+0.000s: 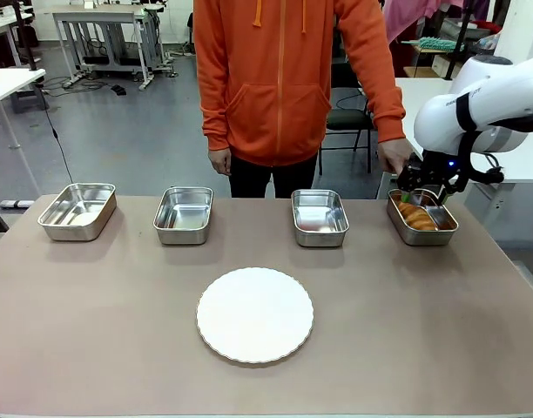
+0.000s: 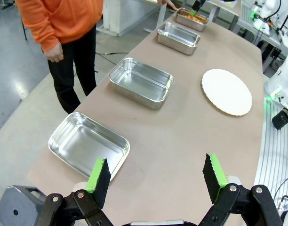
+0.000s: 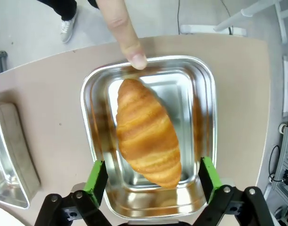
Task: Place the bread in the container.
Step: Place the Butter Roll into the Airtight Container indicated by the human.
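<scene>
Steel pan [image 3: 207,117]: shiny rectangular container, holds golden-brown ridged croissant [image 3: 146,134].
Right hand [image 3: 151,181]: fingers apart, gripping nothing.
Left hand [image 2: 156,181]: fingers apart.

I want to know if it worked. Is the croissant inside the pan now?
Yes, inside. The croissant lies on the floor of the pan, and the right gripper above it is open, not holding it.
</scene>
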`<state>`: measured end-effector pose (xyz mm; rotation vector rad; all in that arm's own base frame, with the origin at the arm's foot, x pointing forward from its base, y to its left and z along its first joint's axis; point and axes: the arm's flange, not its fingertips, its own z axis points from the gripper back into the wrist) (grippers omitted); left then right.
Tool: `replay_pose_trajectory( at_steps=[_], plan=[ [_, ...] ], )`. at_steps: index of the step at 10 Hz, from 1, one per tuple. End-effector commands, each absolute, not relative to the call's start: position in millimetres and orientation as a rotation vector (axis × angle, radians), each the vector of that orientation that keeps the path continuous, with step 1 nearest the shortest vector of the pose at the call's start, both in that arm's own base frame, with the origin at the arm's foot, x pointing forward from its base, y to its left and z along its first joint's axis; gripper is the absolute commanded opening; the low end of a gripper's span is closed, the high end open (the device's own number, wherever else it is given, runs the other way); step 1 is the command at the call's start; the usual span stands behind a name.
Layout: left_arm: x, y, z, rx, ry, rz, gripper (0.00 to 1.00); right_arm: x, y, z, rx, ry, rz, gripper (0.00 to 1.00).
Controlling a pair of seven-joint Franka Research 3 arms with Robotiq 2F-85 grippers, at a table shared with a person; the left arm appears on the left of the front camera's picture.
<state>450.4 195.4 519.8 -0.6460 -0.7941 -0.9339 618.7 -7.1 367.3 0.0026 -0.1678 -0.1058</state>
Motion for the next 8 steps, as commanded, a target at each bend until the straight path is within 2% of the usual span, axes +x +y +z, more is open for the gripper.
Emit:
replay_pose_trajectory(
  at_steps=[1,8],
  plan=[
    [449.5,193.5,522.5,-0.648,-0.802,-0.943,1.00,619.1,-4.4,365.9,0.011,-0.181,-0.102,1.00],
    [449.5,193.5,522.5,-0.648,-0.802,-0.943,1.00,619.3,-5.7,367.0,0.003,-0.166,-0.102,1.00]
  ],
)
